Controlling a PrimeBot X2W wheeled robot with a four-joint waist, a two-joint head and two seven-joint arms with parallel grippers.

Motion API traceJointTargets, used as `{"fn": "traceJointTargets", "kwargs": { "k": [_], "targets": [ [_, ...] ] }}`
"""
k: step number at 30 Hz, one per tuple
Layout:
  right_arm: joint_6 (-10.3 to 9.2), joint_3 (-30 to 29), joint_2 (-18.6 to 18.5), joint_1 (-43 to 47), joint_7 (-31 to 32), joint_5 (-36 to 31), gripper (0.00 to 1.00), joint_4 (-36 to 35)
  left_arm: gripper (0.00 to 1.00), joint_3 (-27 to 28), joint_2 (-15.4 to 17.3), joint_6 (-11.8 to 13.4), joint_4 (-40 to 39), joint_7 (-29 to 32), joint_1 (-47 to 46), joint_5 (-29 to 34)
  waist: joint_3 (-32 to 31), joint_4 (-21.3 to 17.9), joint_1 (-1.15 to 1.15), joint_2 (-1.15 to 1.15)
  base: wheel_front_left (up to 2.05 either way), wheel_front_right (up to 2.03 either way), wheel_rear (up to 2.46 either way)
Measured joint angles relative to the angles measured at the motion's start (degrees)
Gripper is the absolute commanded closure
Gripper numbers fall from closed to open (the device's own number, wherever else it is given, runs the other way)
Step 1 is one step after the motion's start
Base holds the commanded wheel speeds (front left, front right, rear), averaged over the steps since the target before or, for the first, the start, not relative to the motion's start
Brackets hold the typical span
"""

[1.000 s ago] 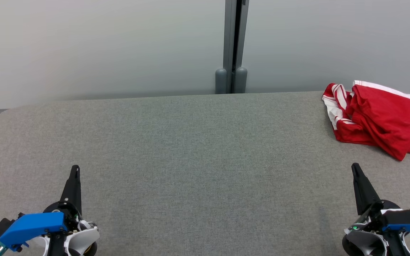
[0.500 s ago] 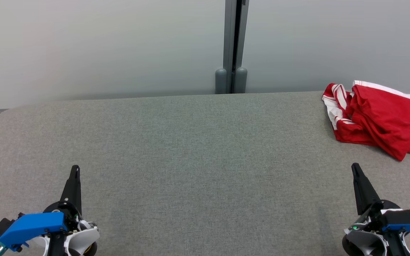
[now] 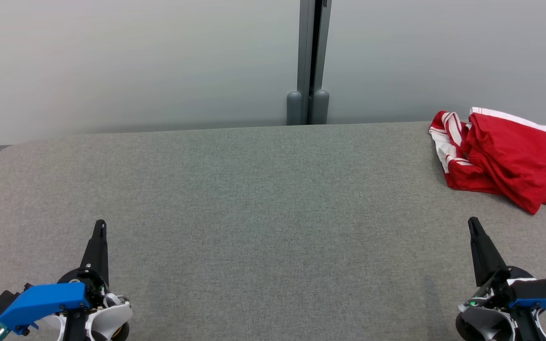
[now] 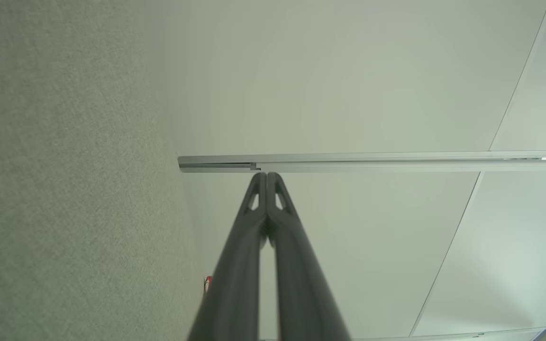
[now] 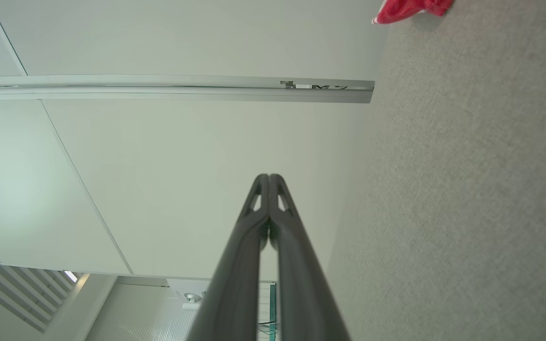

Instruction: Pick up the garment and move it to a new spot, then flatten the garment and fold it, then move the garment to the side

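Observation:
A crumpled red garment (image 3: 505,158) with white stripes and a white hem lies at the far right corner of the grey table (image 3: 263,199). A red edge of the garment (image 5: 410,9) shows at the top of the right wrist view, and a tiny red speck of it (image 4: 208,283) in the left wrist view. My right gripper (image 3: 473,222) rests at the lower right, shut and empty, a short way in front of the garment. At the lower left my left gripper (image 3: 100,223) is shut with nothing in it. Both grippers' fingers (image 4: 267,176) (image 5: 268,177) press together.
Pale wall panels stand right behind the table, with a grey vertical post (image 3: 312,61) at the middle of the far edge. The table's corners are rounded, and the garment lies close to the right edge.

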Motion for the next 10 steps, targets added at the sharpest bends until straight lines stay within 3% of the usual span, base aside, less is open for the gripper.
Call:
{"fn": "traceJointTargets", "kwargs": {
  "k": [10],
  "targets": [
    [0.00, 0.00, 0.00, 0.00, 0.00, 0.00, 1.00, 0.00, 1.00, 0.00, 0.00, 0.00, 0.00, -0.01, 0.00, 0.00, 0.00, 0.00, 0.01, 0.00, 0.00, 0.00, 0.00]
  ]
}}
